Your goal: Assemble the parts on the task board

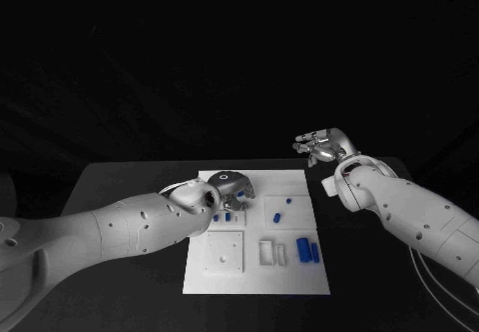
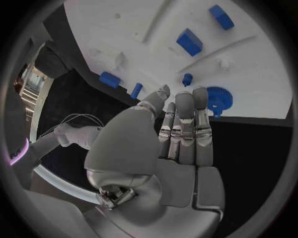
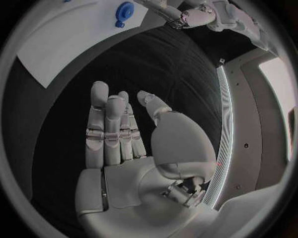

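Your left hand (image 1: 226,188) hovers over the task board (image 1: 295,277) near its far edge, fingers straight and together, empty, by the blue gear (image 2: 218,97). Your right hand (image 1: 321,146) hangs beyond the board, fingers extended, empty.

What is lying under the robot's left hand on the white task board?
The left hand hovers over the white task board. A blue gear-shaped part lies just beyond its fingertips; whatever lies directly beneath the palm is hidden.

Head camera: you are looking steeply down on the whole task board (image 1: 257,235). Left wrist camera is sitting close behind the left hand (image 2: 177,141), looking down over the board's far part. Right wrist camera is sharing that blue gear (image 3: 123,11).
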`<state>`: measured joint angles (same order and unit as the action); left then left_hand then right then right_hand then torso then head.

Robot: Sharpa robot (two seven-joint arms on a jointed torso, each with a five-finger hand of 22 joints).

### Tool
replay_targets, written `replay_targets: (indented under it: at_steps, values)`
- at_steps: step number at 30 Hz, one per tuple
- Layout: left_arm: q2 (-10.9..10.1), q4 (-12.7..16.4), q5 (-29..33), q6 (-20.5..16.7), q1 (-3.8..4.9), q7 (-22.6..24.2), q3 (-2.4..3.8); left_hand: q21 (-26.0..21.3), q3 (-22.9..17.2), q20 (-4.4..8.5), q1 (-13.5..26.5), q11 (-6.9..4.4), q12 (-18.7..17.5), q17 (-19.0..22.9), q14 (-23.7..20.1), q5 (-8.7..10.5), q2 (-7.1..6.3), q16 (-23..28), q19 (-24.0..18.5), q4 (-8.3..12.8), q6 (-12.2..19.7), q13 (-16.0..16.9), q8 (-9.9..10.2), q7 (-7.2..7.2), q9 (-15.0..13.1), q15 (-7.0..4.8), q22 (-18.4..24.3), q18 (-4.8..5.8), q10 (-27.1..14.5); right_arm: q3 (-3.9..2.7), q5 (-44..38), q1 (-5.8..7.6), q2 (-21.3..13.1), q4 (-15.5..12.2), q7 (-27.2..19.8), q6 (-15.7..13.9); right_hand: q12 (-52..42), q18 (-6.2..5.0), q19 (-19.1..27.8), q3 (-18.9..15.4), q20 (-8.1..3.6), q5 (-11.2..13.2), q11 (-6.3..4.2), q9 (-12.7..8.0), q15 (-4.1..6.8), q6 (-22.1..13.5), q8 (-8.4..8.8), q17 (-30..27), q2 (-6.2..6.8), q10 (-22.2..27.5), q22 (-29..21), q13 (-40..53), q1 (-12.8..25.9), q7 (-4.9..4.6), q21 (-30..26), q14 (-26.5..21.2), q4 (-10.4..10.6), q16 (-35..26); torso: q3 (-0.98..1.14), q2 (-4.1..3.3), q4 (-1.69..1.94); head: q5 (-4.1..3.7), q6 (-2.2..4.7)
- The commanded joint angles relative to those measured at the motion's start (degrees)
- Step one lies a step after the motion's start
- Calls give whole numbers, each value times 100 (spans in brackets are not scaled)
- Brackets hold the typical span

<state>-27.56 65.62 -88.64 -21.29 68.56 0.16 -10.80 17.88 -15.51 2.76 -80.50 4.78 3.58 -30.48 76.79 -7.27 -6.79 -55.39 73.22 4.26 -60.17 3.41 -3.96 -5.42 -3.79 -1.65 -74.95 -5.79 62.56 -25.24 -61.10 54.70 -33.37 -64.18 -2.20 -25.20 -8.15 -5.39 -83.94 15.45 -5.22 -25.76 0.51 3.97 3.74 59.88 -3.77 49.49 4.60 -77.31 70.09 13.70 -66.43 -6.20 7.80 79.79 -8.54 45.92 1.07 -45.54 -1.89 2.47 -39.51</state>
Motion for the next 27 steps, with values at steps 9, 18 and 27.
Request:
replay_targets:
  at_steps: [9,18,27]
  values:
    - [139,-260,-439,421,-45,-19,-30,168,76,-36,-89,-8,-28,354,-30,-84,-45,-380,16,-187,20,-1,30,-32,5,13,-117,-68,45,-1,14,-2,8,-36,-83,35,45,-67,-201,2,44,-46,29,-6,-19,-16,17,-11,9,-20,-12,-34,35,-32,0,-20,36,37,2,4,15,-40,-25]
    - [203,-391,-448,369,-70,-24,-32,337,-375,-25,-67,-47,-27,449,-8,-163,-2,-485,-33,-170,-115,-3,27,-25,3,-9,-123,-89,169,-1,15,-2,15,-41,-80,38,55,-69,-200,-1,45,-48,28,-4,-19,-5,15,-19,10,-31,-20,-61,31,-29,2,-22,38,35,-3,6,12,-46,-37]
    - [231,-516,-412,351,-91,-24,-32,494,-653,-49,-18,-42,-28,477,22,-204,150,-531,-73,-201,-181,-4,37,-75,6,25,-122,-135,259,-1,15,-2,21,-41,-78,38,55,-69,-203,-2,44,-51,26,-5,-17,2,16,-24,10,-42,-27,-72,27,-27,5,-19,37,36,-3,4,15,-53,-43]
